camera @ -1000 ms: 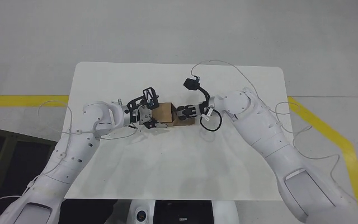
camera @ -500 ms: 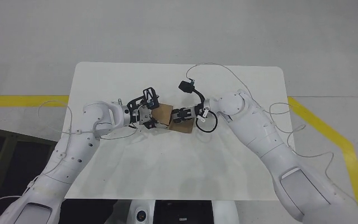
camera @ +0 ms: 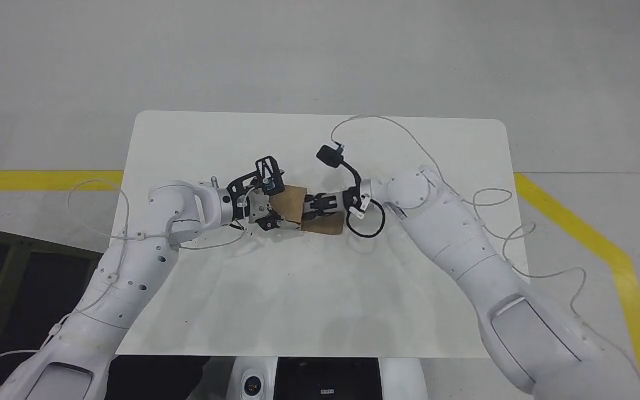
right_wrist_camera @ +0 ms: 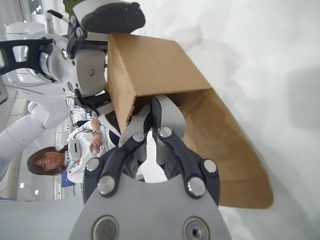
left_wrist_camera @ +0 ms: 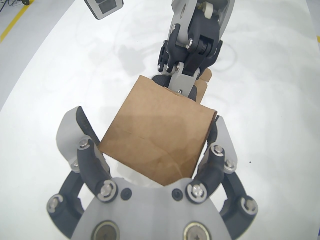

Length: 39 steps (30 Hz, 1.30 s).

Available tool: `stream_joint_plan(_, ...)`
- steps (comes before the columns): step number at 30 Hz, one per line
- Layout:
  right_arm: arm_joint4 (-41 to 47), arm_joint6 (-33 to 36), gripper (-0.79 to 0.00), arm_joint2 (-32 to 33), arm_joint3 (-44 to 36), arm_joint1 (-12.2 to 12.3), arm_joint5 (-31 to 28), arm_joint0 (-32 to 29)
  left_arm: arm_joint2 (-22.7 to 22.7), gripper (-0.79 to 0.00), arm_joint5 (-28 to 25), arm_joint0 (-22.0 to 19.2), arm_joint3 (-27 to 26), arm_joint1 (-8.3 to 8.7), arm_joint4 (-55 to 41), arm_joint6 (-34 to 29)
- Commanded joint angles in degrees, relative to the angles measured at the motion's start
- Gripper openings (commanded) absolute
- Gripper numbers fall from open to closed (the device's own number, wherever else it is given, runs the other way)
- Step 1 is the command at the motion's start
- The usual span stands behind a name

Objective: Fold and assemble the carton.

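- Carton [left_wrist_camera: 155,136]: brown cardboard, folded into a sleeve and near the middle of the white table [camera: 400,300], between my two arms.
- Left gripper [left_wrist_camera: 150,123]: open around the carton, with one finger at each side wall at the end nearest it.
- Right gripper [right_wrist_camera: 153,108]: fingers pressed together, tips inside the carton's open far end.
- Contents: the open end holds my right fingertips; I cannot see deeper inside.
- Flap [right_wrist_camera: 225,163]: one long end flap stands open, extending out from the opening beside my right fingers.

White table [camera: 300,300] — brown carton [camera: 292,203] near its middle, thin white cable [camera: 385,119] looping over the far side.
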Motion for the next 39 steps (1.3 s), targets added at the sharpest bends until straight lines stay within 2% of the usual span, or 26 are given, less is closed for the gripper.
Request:
stream_joint_plan(1, 0.24, 0.38, -0.785, -0.19, 0.78, -0.22, -0.08, 0.19, -0.02, 0.000, -0.04, 0.01, 0.01, 0.00, 0.02, 0.01)
stream_joint_plan(7, 1.34, 1.35, -0.785, 0.10, 2.78, -0.62, -0.66, 0.77, -0.12, 0.000, -0.04, 0.05, 0.10, -0.02, -0.11, -0.16)
stream_joint_plan(13, -0.94, 1.99, -0.785, 2.71, 1.63, 0.87, 0.53, 1.50, -0.24, 0.000, 0.00, 0.02, 0.30, -0.05, -0.25, -0.27)
stream_joint_plan(21, -8.27, 3.88, -0.785, 8.71, -9.02, 5.23, 8.38, -3.02, -0.32, 0.000, 0.32, -0.08, 0.43, -0.11, -0.61, -0.65)
stream_joint_plan(30, -14.73, 5.54, -0.656, 18.71, -24.90, 10.31, 16.01, -13.42, -0.40, 0.000, 0.45, -0.07, 0.42, -0.16, -0.70, -0.78)
stream_joint_plan(34, -16.13, 6.39, -0.628, 20.97, -28.52, 11.45, 18.00, -16.81, -0.42, 0.000, 0.58, -0.07, 0.45, -0.19, -0.75, -0.79)
stream_joint_plan(39, -17.15, 5.97, -0.613, 20.63, -27.95, 11.72, 18.31, -17.52, -0.39, 0.000, 0.45, -0.12, 0.47, -0.22, -0.70, -0.82)
